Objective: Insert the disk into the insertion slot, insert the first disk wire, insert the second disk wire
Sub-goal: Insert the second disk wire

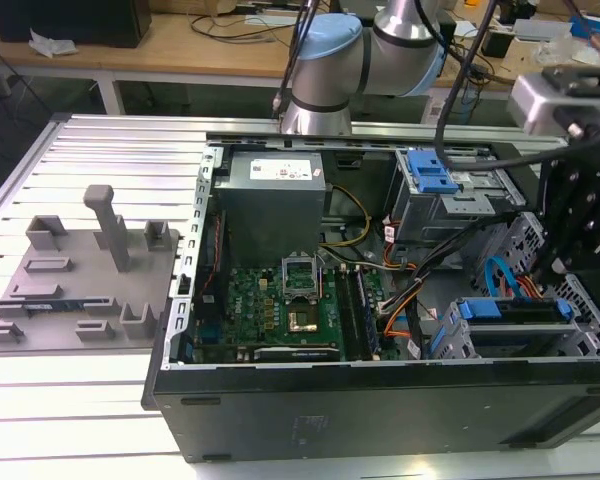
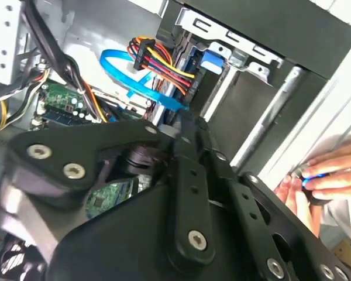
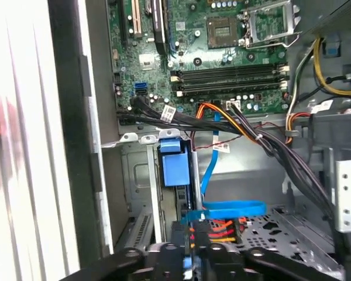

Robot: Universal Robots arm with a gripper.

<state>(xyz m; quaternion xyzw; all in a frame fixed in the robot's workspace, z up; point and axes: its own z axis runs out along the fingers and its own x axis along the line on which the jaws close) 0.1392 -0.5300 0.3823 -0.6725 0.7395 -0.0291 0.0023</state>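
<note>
Blue-framed, the disk (image 1: pixel 510 310) sits in the insertion slot (image 1: pixel 450 340) at the exterior view's right, long axis across the case. In the second wrist view the second disk wire (image 2: pixel 134 82) loops beside the first disk wire (image 2: pixel 164 61). In the first wrist view the gripper (image 3: pixel 193 257) hangs just over both plugs; whether it grips cannot be told.

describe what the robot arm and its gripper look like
The arm has silver-grey tube sections with pale blue joint caps, and black cables run alongside it. The gripper is matte black, built from flat linkage bars joined by round silver bolts, with a dark cylindrical part between the bars.
</note>
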